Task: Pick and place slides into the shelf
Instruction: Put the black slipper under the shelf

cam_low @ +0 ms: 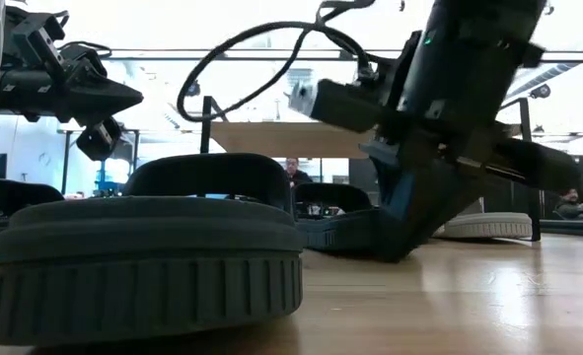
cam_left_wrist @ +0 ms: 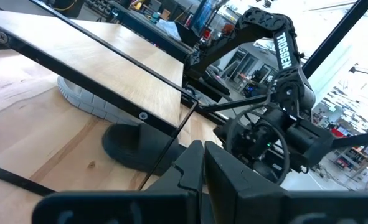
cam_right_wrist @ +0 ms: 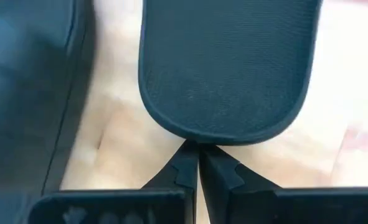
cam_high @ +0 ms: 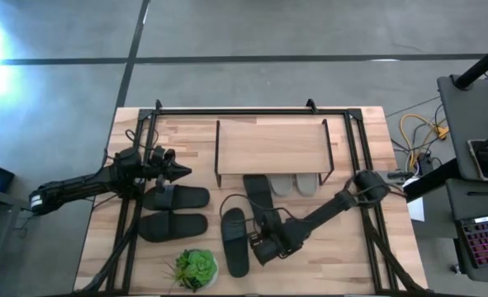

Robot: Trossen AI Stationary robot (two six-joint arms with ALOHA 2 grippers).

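The shelf (cam_high: 270, 147) stands at the table's far middle, with the light grey slides (cam_high: 295, 184) on the table beneath its board. One charcoal slide (cam_high: 258, 194) lies with its far end under the shelf. Its mate (cam_high: 234, 240) lies nearer, large in the low view (cam_low: 143, 247). The two black slides (cam_high: 175, 211) lie side by side on the left. My right gripper (cam_high: 262, 220) is shut at the near end of the charcoal slide by the shelf. My left gripper (cam_high: 182, 172) is shut and hovers above the black slides, left of the shelf. My right gripper meets the rounded near end (cam_right_wrist: 199, 138) of the charcoal slide with its shut fingertips (cam_right_wrist: 187, 163). The fingers slant down from the table's near side, in line with the slide's length. The slide lies flat on the table, its far end under the shelf.
A small green plant (cam_high: 196, 268) stands at the near edge. Black frame rails (cam_high: 132, 223) run along the table's left and right sides and its far edge. Bare wood lies right of the right arm. A desk with cables and a keyboard stands beyond the right edge.
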